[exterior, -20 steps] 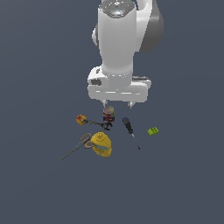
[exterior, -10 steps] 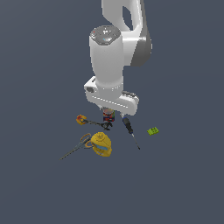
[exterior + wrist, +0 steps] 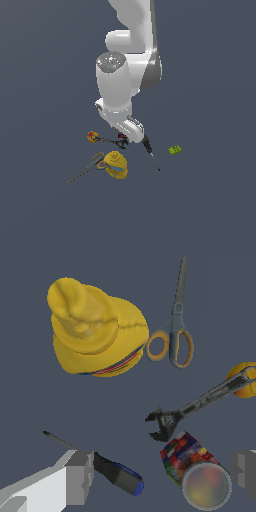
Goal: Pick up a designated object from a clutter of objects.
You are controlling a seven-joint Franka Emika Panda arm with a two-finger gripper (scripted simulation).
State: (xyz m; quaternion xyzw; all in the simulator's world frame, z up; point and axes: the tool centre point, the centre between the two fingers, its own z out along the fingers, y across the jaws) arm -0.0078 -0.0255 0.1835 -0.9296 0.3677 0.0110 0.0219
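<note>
The designated object, a black clamp-like tool [image 3: 167, 422] with a forked jaw, lies flat; its thin handle reaches to the orange-red ball [image 3: 245, 381]. In the exterior view the clamp [image 3: 111, 141] is a thin dark line beside the ball [image 3: 93, 136]. My gripper [image 3: 161, 472] is open and holds nothing. Its two grey fingers [image 3: 79, 477] stand on either side of the dark red can [image 3: 197, 471] and the screwdriver's handle [image 3: 117, 476]. The clamp's jaw sits just beyond the can. From the exterior camera the white hand [image 3: 125, 125] hides the fingers.
The yellow jug [image 3: 92, 331] [image 3: 115, 164] and the orange-handled scissors [image 3: 172, 341] [image 3: 90, 166] lie beyond the clamp. The screwdriver [image 3: 149, 150] sits at the hand's side, towards the exterior view's right. Farther that way lies the green brick [image 3: 174, 149].
The arm has swung and turned, and the hand has come lower over the can and clamp. None of the objects has moved.
</note>
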